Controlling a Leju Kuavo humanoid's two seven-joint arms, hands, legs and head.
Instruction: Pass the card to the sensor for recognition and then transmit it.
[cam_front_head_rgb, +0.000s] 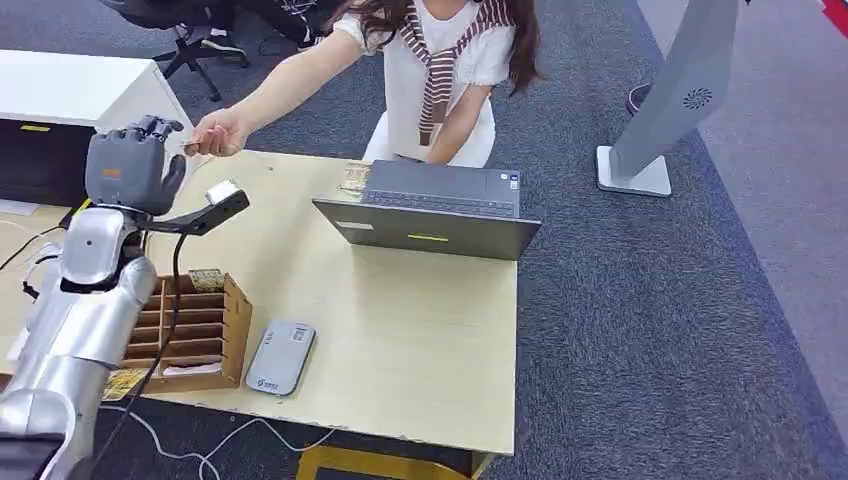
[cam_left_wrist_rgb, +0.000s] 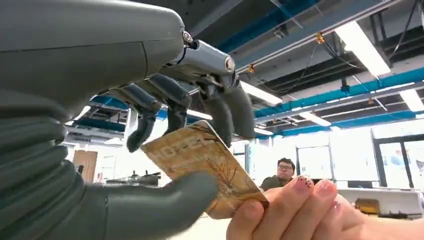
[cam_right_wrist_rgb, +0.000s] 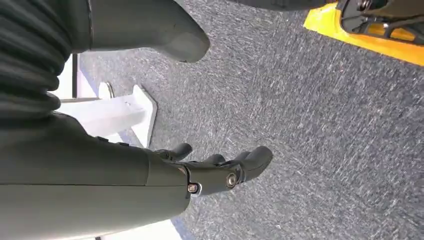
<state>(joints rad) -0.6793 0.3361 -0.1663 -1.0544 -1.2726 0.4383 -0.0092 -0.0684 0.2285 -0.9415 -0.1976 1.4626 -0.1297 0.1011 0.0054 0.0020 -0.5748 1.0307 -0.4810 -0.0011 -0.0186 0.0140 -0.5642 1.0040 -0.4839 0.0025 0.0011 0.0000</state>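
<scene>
The left hand (cam_left_wrist_rgb: 165, 150) is wide open around the hotel card (cam_left_wrist_rgb: 205, 167) while a person's hand (cam_left_wrist_rgb: 295, 212) grips its far end over the bench (cam_front_head_rgb: 400, 330). Handover looks under way. The right hand (cam_right_wrist_rgb: 220, 170) hangs open, holding nothing.

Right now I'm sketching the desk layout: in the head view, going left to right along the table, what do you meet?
Left hand → wooden box → card reader → laptop → white stand, which is on the carpet past the table.
</scene>
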